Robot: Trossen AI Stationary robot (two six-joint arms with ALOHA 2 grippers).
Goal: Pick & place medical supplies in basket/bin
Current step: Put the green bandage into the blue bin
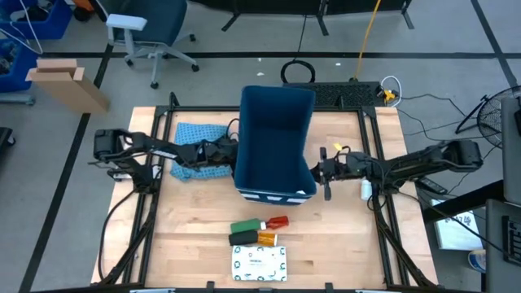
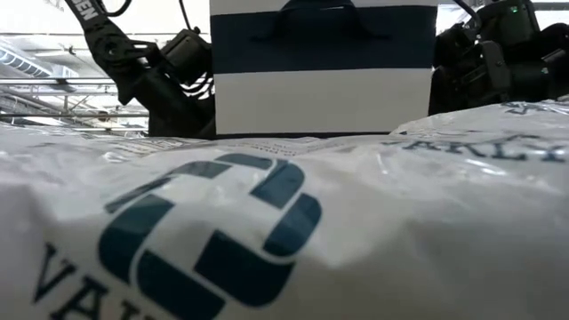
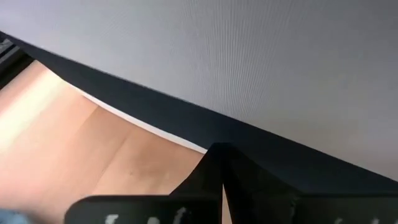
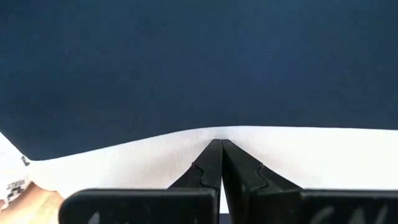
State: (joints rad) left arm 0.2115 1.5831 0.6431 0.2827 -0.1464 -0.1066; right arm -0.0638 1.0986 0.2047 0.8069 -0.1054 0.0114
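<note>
My left fingers and my right fingers are both pressed shut on nothing, one at each long side of the dark-blue bin — bracketing it, I judge, so it sits square on the surface. The supplies lie well apart from me, toward the near edge: the green cylinder, the slim red tube, the dark bottle and the white packet — none in the bin yet.
</note>
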